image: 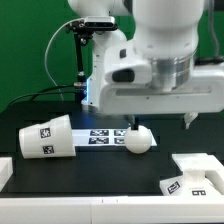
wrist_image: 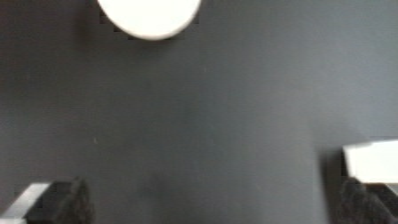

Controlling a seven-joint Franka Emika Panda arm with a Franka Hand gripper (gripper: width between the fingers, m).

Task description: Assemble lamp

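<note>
The cup-like shade (image: 45, 137) lies on its side on the black table at the exterior view's left. The rounded bulb (image: 138, 139) lies near the middle, just beside the marker board (image: 103, 136). The boxy base (image: 196, 176) sits at the front right. My gripper (image: 186, 121) hangs above the table between the bulb and the base, touching neither. In the wrist view the gripper (wrist_image: 210, 198) is open and empty over bare table, with both fingertips (wrist_image: 50, 200) wide apart. The bulb (wrist_image: 148, 16) and a corner of the base (wrist_image: 375, 160) show at the frame's edges.
A white piece (image: 4, 172) sits at the table's front left edge. A green wall and a camera on a black stand (image: 80, 60) are behind. The robot's own white arm (image: 160, 60) fills the upper right of the exterior view.
</note>
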